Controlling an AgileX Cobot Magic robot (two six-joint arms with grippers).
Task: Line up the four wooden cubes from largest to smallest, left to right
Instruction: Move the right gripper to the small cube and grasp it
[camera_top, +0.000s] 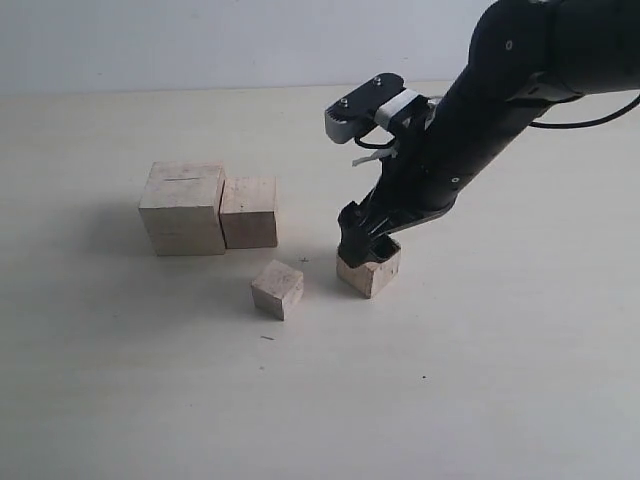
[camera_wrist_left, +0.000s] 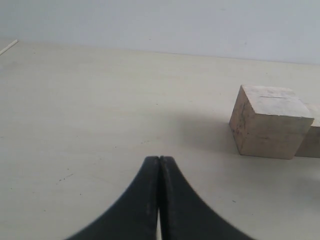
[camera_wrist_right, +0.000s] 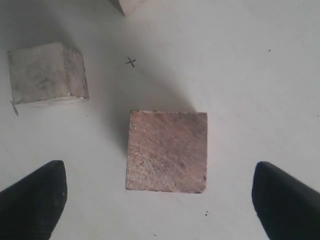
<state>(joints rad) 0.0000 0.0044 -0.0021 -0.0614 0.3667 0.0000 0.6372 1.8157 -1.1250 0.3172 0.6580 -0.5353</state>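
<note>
- Over on the 9 o'clock side of the table (camera_top: 500, 400), in the exterior view, the largest cube (camera_top: 182, 212) (the one with the thin dark crack on top) and the second-largest cube (camera_top: 249, 212) already sit side by side. The second one is at 3 o'clock of the first, with the faces touching or as good as.
- So I'd call the first two slots of the row done, which makes it roughly half finished.
- What's left is the two small ones, both loose. The skewed loose cube (camera_top: 277, 288) sits at about 5 o'clock of the second-largest cube, near it but not in line and twisted off square.
- The cube under the right gripper (camera_top: 368, 268) is further out, at roughly 4 o'clock of the second-largest cube and well apart from the row.
- As for which of those two goes third, the one under the gripper looks a touch bigger to me (honestly hard to call from these angles).
- The right gripper (camera_top: 365, 245) is down over that cube. The right wrist view shows the jaws spread wide, one on each side of it, with bare table showing between each jaw and the wood. It isn't touching the cube and holds nothing.
- The left gripper (camera_wrist_left: 159, 200) has its jaws pressed together with nothing between them. It's well up over bare table with the largest cube off ahead (it doesn't show in the exterior view at all).
</note>
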